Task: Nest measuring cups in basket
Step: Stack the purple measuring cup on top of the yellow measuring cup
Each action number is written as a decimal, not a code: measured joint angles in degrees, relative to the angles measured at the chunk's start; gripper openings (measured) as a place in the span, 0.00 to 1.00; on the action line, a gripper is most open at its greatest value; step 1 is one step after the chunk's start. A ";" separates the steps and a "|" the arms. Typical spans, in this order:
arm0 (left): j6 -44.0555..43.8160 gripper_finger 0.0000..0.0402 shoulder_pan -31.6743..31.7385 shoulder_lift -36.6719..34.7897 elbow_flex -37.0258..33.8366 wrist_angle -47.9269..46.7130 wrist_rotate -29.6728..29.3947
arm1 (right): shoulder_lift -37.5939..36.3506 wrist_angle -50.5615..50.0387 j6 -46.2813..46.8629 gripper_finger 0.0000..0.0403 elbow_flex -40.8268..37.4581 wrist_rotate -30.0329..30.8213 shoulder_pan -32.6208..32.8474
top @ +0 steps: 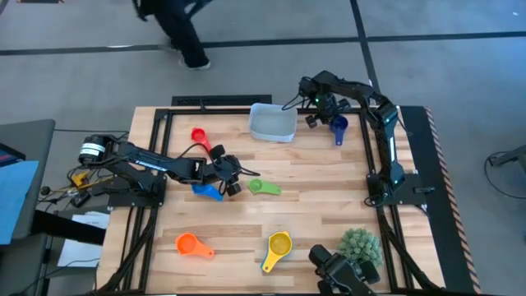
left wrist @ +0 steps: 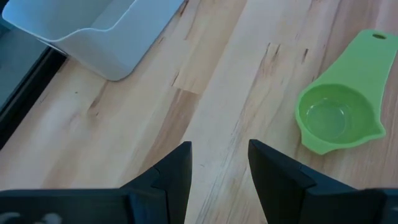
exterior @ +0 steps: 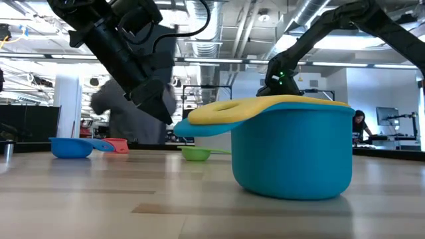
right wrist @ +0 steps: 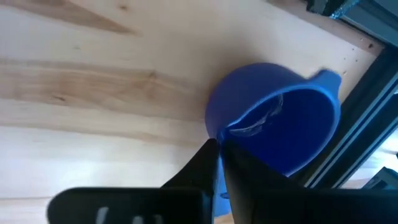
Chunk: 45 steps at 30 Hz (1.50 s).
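Seven measuring cups [top: 265, 187], one basket [top: 272, 123], one plant [top: 361, 244].

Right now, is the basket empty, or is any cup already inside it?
Empty. In the high view the basket shows only its pale floor. The dark blue cup hangs beside it in the right gripper, whose fingers pinch its rim.

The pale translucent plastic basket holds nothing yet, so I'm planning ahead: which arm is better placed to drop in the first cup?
Right. Its gripper already grips the dark blue plastic measuring cup beside the basket; the left gripper is open.
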 joint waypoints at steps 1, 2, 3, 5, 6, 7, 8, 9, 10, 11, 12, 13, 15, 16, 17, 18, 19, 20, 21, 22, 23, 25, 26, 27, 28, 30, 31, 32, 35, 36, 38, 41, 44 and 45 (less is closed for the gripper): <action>0.00 0.37 0.00 0.00 0.00 0.00 -0.15 | 0.00 -0.10 0.00 0.10 0.00 -0.21 0.00; 0.00 0.37 0.00 0.00 0.00 -0.03 -0.48 | 0.00 -0.34 0.01 0.08 0.00 -0.36 0.10; 0.00 0.37 0.00 0.00 0.00 -0.06 -0.54 | 0.00 -0.72 0.05 0.06 0.00 -0.61 0.46; -0.04 0.37 0.00 0.00 0.00 -0.36 -0.57 | -0.14 -2.12 0.13 0.02 0.00 -1.36 1.60; -0.12 0.37 0.00 0.00 0.00 -0.45 -0.55 | -0.32 -2.70 0.15 0.02 0.00 -1.83 2.45; -0.37 0.37 0.00 0.00 0.00 -0.48 -0.43 | -0.53 -3.18 0.60 0.02 0.04 -2.56 3.54; -0.70 0.37 0.00 0.00 0.00 -0.46 -0.34 | -0.77 -3.78 1.29 0.03 0.04 -3.68 4.67; -1.00 0.37 0.00 0.00 0.00 -0.45 -0.10 | -1.06 -4.34 1.69 0.04 0.04 -4.94 5.78; -1.16 0.37 0.00 0.00 0.00 -0.42 0.17 | -1.40 -4.68 1.78 0.04 0.04 -6.01 7.13; -1.47 0.37 -0.02 0.00 0.00 -0.42 0.35 | -1.77 -4.76 1.97 0.05 0.04 -6.59 8.61; -1.77 0.37 -0.02 0.00 0.00 -0.42 0.44 | -2.14 -4.86 2.12 0.05 0.07 -7.19 10.09; -2.12 0.37 -0.04 0.00 0.00 -0.39 0.44 | -2.46 -5.16 2.50 0.04 0.07 -7.88 11.66; -2.59 0.37 -0.07 0.00 0.00 -0.42 0.47 | -2.77 -5.62 3.57 0.03 0.07 -8.17 15.19; -2.69 0.37 -0.09 0.00 0.00 -0.42 0.49 | -2.88 -5.93 4.16 0.03 0.07 -8.39 17.18; -2.98 0.37 -0.12 0.00 0.00 -0.42 0.49 | -2.92 -6.15 4.84 0.03 0.07 -8.54 19.15; -3.09 0.37 -0.21 0.00 0.00 -0.43 0.49 | -2.93 -6.15 5.30 0.03 0.07 -8.97 21.13; -3.10 0.37 -0.35 0.00 0.00 -0.42 0.48 | -2.93 -5.99 5.67 0.03 0.07 -9.75 23.09; -3.13 0.37 -0.52 0.00 0.00 -0.42 0.47 | -2.93 -5.59 6.17 0.04 0.07 -10.65 25.05; -3.15 0.37 -0.75 0.00 0.00 -0.41 0.47 | -2.93 -5.03 6.71 0.04 0.07 -11.41 27.03; -3.15 0.37 -0.92 0.00 0.00 -0.39 0.49 | -2.93 -4.38 7.33 0.05 0.07 -12.08 28.96; -3.19 0.37 -1.13 0.00 0.00 -0.42 0.51 | -2.93 -3.54 8.18 0.05 0.07 -12.74 30.84; -3.46 0.37 -1.52 0.00 0.00 -0.38 0.58 | -2.93 -1.60 9.80 0.06 0.07 -14.21 34.21; -3.58 0.37 -1.65 0.00 0.00 -0.39 0.58 | -2.93 -0.72 10.72 0.06 0.07 -14.91 35.74; -3.69 0.37 -1.91 0.00 0.00 -0.38 0.58 | -2.93 0.13 11.75 0.06 0.07 -15.35 37.06; -3.69 0.37 -2.10 0.00 0.00 -0.38 0.58 | -2.93 0.93 12.72 0.06 0.07 -15.47 38.16; -3.93 0.37 -2.54 0.00 0.00 -0.34 0.58 | -2.93 2.29 14.25 0.06 0.07 -15.47 39.89; -4.18 0.37 -2.74 0.00 0.00 -0.29 0.58 | -2.93 3.19 14.76 0.07 0.07 -15.43 40.58; -4.48 0.37 -2.87 0.00 0.00 -0.23 0.58 | -2.93 4.23 15.42 0.07 0.07 -15.37 41.15; -5.17 0.37 -3.40 0.00 0.00 -0.28 0.60 | -2.93 7.51 15.87 0.11 0.07 -15.36 42.34; -5.30 0.37 -3.46 0.00 0.00 -0.30 0.60 | -2.93 8.26 15.59 0.13 0.07 -15.35 42.64; -5.41 0.37 -3.68 0.00 0.00 -0.44 0.72 | -2.93 8.87 15.01 0.19 0.07 -15.27 42.99; -5.46 0.37 -3.76 0.00 0.00 -0.46 1.14 | -2.93 8.68 14.14 0.30 0.07 -15.13 43.32; -5.60 0.37 -3.78 0.00 0.00 -0.46 1.14 | -3.33 8.34 13.44 0.40 0.05 -13.64 43.19; -5.60 0.37 -3.78 0.00 0.00 -0.47 1.14 | -4.04 7.76 13.24 0.43 0.00 -11.86 43.19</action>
